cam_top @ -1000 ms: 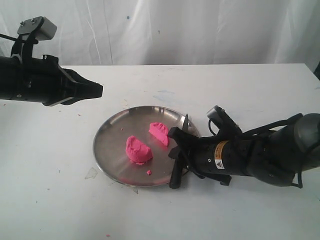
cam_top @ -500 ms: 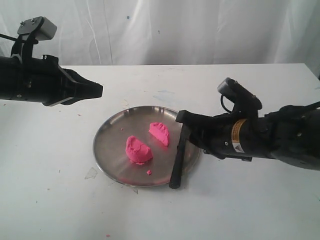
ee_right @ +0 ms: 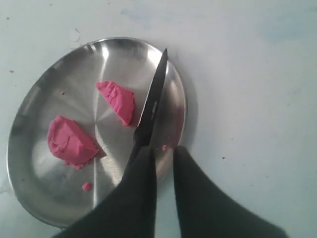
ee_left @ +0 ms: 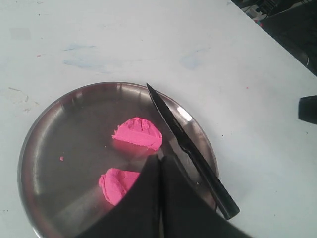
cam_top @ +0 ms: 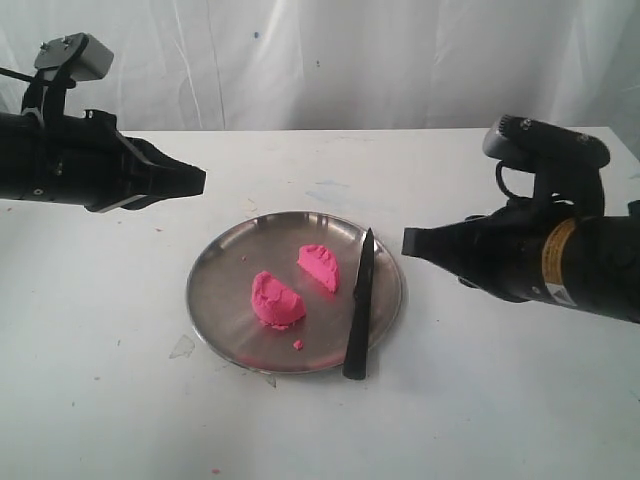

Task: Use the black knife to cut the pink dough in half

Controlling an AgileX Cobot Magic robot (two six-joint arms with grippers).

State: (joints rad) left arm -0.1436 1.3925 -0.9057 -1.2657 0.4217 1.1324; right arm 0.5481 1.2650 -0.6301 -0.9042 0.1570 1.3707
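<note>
The pink dough lies in two pieces on the steel plate (cam_top: 215, 300): one half (cam_top: 276, 300) toward the front, the other (cam_top: 319, 266) behind it. The black knife (cam_top: 358, 305) rests flat across the plate's right side, tip toward the back and handle over the front rim. My right gripper (cam_top: 405, 242) hovers to the right of the plate, nearly closed and holding nothing. From the right wrist I see the knife (ee_right: 152, 106) and both halves (ee_right: 117, 101) (ee_right: 69, 141) beyond my gripper (ee_right: 163, 148). My left gripper (cam_top: 200, 181) hangs shut above the table, left of the plate.
A tiny pink crumb (cam_top: 298, 345) sits near the plate's front rim. The plate stands on a white table (cam_top: 500, 400) before a white curtain backdrop. Small stains and a scrap (cam_top: 182, 347) mark the table left of the plate.
My right gripper has let go of the knife, risen and drawn back to the right. The knife now lies on the plate. The left arm has not moved.
</note>
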